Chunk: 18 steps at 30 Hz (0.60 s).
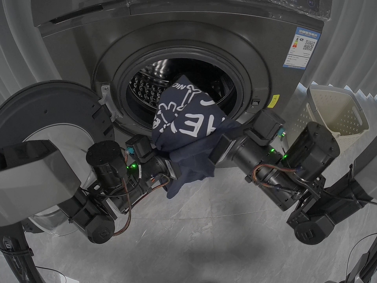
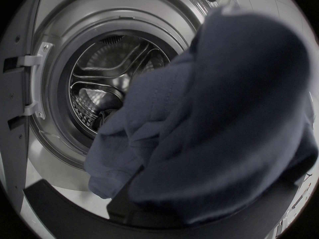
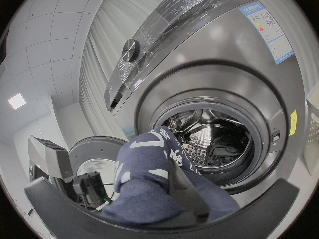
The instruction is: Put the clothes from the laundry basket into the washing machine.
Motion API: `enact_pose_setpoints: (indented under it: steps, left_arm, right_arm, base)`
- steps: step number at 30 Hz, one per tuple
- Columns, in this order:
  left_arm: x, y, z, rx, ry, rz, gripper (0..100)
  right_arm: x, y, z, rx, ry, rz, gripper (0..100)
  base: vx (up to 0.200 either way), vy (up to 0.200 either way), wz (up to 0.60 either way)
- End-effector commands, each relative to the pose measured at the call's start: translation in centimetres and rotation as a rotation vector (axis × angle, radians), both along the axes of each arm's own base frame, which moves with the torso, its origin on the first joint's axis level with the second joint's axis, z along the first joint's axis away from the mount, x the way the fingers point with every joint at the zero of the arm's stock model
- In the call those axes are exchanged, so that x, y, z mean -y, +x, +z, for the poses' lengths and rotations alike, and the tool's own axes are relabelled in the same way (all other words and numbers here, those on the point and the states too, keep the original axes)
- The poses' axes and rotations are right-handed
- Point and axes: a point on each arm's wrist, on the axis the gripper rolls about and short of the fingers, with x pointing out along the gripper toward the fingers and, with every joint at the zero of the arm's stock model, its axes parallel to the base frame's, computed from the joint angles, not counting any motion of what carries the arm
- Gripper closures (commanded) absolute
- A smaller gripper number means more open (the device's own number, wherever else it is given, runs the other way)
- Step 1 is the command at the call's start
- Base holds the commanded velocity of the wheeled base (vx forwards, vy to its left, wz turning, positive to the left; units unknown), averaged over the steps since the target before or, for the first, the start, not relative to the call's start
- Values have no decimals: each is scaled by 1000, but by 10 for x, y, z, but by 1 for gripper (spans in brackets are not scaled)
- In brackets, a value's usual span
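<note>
**Shirt held at washer mouth, both arms under it**

Navy shirt (image 1: 184,118) with white print sits bunched in front of the washer (image 1: 243,36) opening. Its top edge is in front of the opening, not yet in the drum (image 1: 145,87), and its lower part hangs outside toward the floor (image 1: 204,232). The right gripper (image 3: 181,183) is clamped on the shirt's right side, one black finger pressed over the cloth. The left gripper (image 1: 169,169) is at the shirt's lower left, buried in fabric, so I can't tell its grip. The shirt blocks only the lower right of the opening from the left wrist view. A dark garment (image 3: 226,148) lies at the drum bottom. The door (image 1: 47,107) is swung open to the left, just behind the left arm. The basket (image 1: 337,111) stands on the floor, right of the washer and behind the right arm. A label (image 1: 301,47) is on the washer's upper right front.
</note>
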Motion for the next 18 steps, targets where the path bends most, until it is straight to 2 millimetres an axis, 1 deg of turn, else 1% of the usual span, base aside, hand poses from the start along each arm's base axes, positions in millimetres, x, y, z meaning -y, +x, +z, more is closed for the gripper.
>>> enact_pose_setpoints:
  steps: [1, 4, 8, 9, 10, 13, 18]
  left_arm:
    - [-11, -14, 16, 21, -16, 0, 100]
    - [-17, -20, 22, 29, -21, 8, 100]
    - [-23, -31, 34, 51, -35, 6, 100]
    - [-23, -31, 34, 51, -35, 6, 100]
    - [-28, -36, 38, 53, -37, 6, 100]
    - [-32, -42, 41, 48, -43, 5, 100]
    - [-32, -49, 42, 37, -53, -7, 100]
  right_arm:
    - [26, 19, -6, -20, -20, -94, 100]
    - [33, 23, -14, -35, -37, -115, 100]
    - [35, 20, -23, -65, -61, -113, 100]
    - [35, 20, -23, -65, -61, -113, 100]
    - [34, 15, -29, -82, -81, -102, 100]
    - [30, 11, -35, -97, -96, -84, 100]
    - [22, 10, -33, -80, -83, -63, 100]
  base:
    - [0, 0, 0]
    - [0, 0, 0]
    - [0, 0, 0]
    - [0, 0, 0]
    - [0, 0, 0]
    - [0, 0, 0]
    - [0, 0, 0]
